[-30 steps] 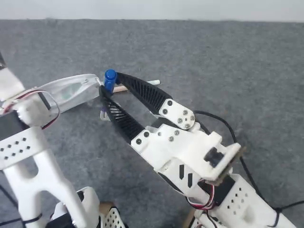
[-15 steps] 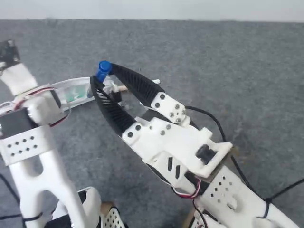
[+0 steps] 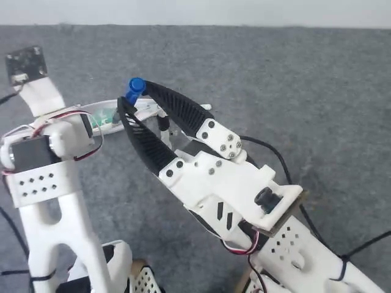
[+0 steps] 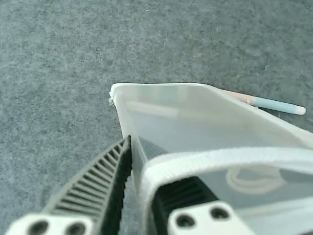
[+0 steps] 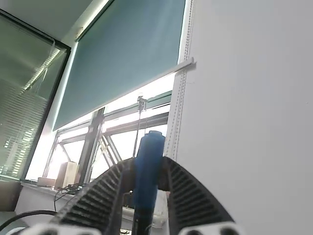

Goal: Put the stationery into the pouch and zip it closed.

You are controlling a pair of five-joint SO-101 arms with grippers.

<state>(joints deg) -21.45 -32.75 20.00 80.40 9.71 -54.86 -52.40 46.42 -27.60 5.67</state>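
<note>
A translucent pouch (image 4: pixel 205 122) hangs with its mouth open, and my left gripper (image 4: pixel 136 144) is shut on its white zipper rim (image 4: pixel 215 159). In the high view the pouch (image 3: pixel 107 114) lies at the left, just past the left arm. My right gripper (image 3: pixel 133 94) is shut on a blue pen (image 3: pixel 134 87), held high above the table. The right wrist view shows that pen (image 5: pixel 146 166) upright between the black fingers (image 5: pixel 188 196). A pastel pencil (image 4: pixel 274 103) lies on the carpet beside the pouch.
Grey carpet (image 3: pixel 293 85) covers the table, with free room to the right and back. The left arm's white body (image 3: pixel 49 177) stands at the front left. A small white and dark item (image 3: pixel 164 129) lies between the right gripper's fingers, under them.
My right gripper held the blue pen almost still. The left arm's wrist moved a little to the right, and the pouch shifted with it.
</note>
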